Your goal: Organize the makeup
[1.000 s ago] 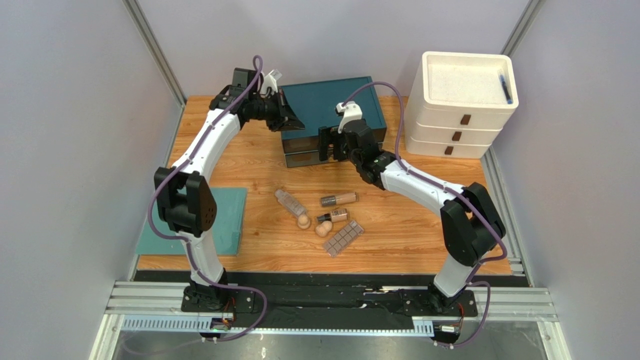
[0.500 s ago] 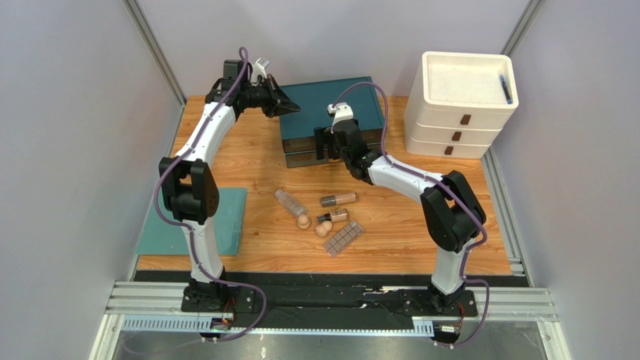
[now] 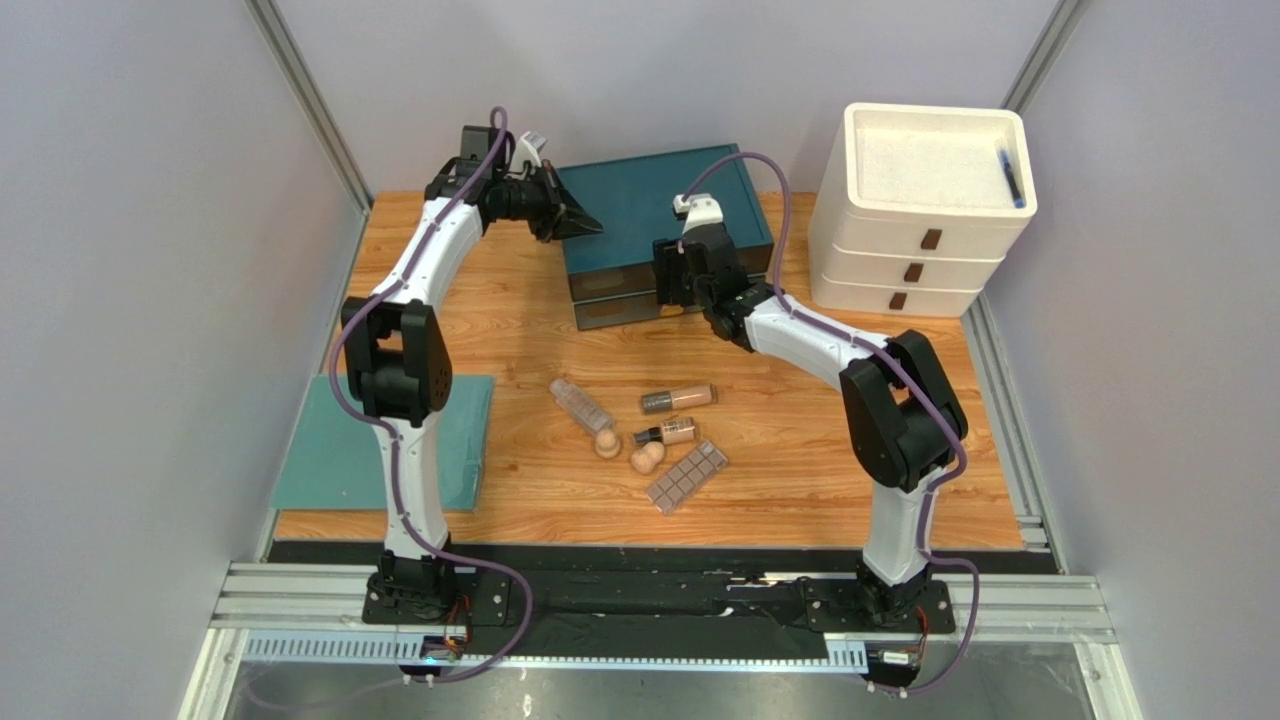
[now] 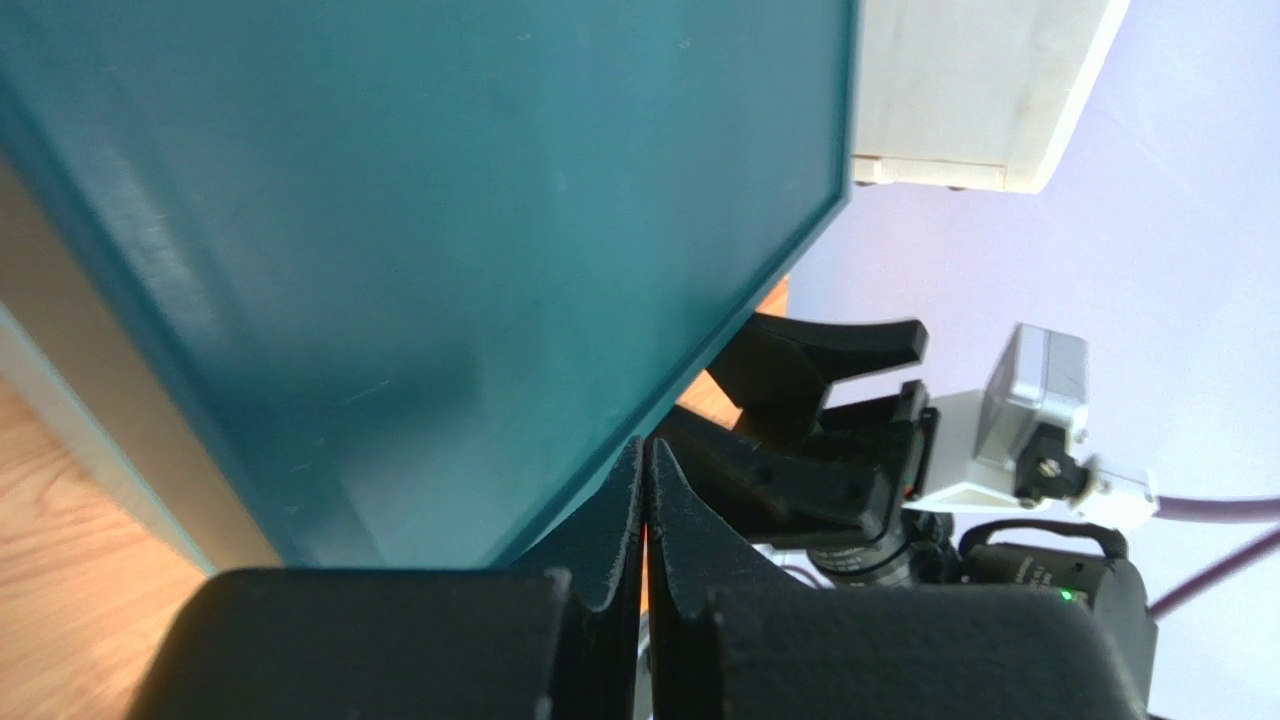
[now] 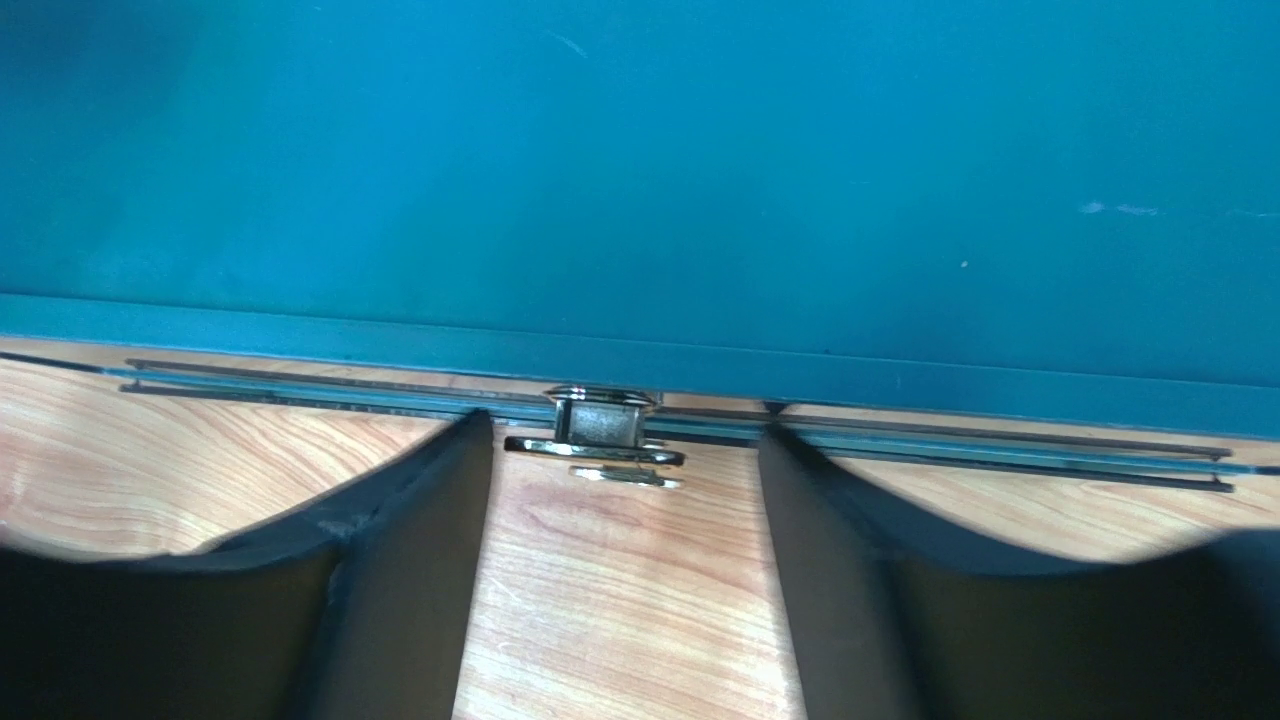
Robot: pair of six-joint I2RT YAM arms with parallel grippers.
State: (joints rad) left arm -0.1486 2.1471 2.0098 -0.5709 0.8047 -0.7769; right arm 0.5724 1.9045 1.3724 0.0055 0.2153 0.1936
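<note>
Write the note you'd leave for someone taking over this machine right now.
Left gripper: shut, empty, tips at a corner of the teal box.
Right gripper: open, one finger on each side of the metal latch on the box front, not gripping it.
Makeup: clear bottle, tubes, sponges and palette lie loose mid-table.
Done: nothing put away.
Left: probably open the box, then store each item.

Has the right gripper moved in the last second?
Yes. The right gripper has shifted toward the far side of the table and slightly right, closing in on the teal box front.
</note>
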